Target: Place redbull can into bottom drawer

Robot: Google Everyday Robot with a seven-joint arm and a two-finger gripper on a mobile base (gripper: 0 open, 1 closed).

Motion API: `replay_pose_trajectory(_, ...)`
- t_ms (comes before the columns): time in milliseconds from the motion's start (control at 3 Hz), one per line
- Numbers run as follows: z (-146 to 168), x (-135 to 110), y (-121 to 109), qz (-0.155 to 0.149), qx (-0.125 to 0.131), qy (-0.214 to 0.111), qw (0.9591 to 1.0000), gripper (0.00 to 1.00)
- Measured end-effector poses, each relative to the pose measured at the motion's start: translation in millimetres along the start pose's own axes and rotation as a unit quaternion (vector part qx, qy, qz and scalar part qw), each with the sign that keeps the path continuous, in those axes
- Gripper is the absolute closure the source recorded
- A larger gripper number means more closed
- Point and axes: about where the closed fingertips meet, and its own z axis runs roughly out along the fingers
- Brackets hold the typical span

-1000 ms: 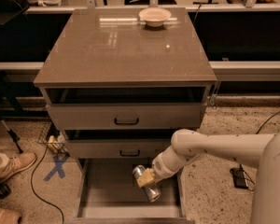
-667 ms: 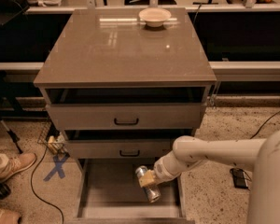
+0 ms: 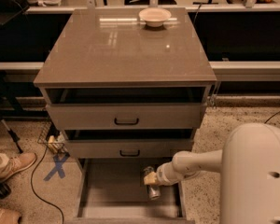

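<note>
Floor point(image 3: 245, 118): speckled stone, with a blue tape X point(image 3: 56, 167) and a dark cable point(image 3: 35, 190) at the left.
Cabinet point(image 3: 126, 50): grey, 3 drawers, glossy flat top catching reflections.
Robot arm point(image 3: 254, 171): white, reaching in from the right.
Bottom drawer point(image 3: 107, 190): pulled open, plain grey floor.
Bowl point(image 3: 155, 17): cream, near the top's far edge.
Gripper point(image 3: 150, 178): over the bottom drawer's right half, releasing the redbull can point(image 3: 153, 192), which is silvery, tilted and inside the drawer's outline.

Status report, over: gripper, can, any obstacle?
Gripper releasing redbull can, over open bottom drawer. No obstacle seen.
</note>
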Motion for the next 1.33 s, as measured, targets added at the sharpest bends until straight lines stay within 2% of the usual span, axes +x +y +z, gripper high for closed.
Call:
replay_pose_trajectory(333, 45, -9, -28, 0.029, 0.012, -0.005, 0.9995, 0.58)
replay_pose_trajectory(667, 78, -13, -43, 0.048, 0.011, 0.001, 0.9988, 0.36)
replay_pose_trajectory(1000, 97, -16, -52, 0.059, 0.009, 0.006, 0.9982, 0.11)
replay_pose_trajectory(1333, 92, -16, -62, 0.075, 0.013, -0.008, 0.9971, 0.00)
